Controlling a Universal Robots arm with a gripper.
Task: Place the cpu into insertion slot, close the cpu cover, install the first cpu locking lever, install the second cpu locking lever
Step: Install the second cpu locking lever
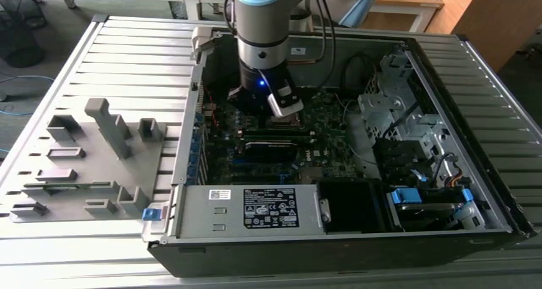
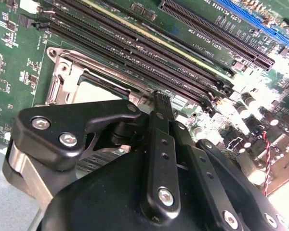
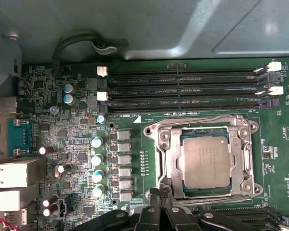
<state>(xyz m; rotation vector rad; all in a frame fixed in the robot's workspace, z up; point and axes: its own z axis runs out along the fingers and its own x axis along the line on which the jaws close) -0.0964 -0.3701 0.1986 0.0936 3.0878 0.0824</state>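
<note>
From my remote seat: black matte gripper (image 3: 160, 211) hangs right at the socket's edge, fingers pinched together, grasping nothing I can see. Just past it the chip (image 3: 205, 161), one flat dull-silver square, sits seated in the socket (image 3: 151, 144). The thin silvery frame cover (image 3: 238, 159) lies down around it. Green board (image 3: 77, 139) beyond; four long black ribbed memory slots (image 3: 183, 89) run parallel. Farther off, the grey sheet-metal case wall (image 3: 183, 29).
</note>
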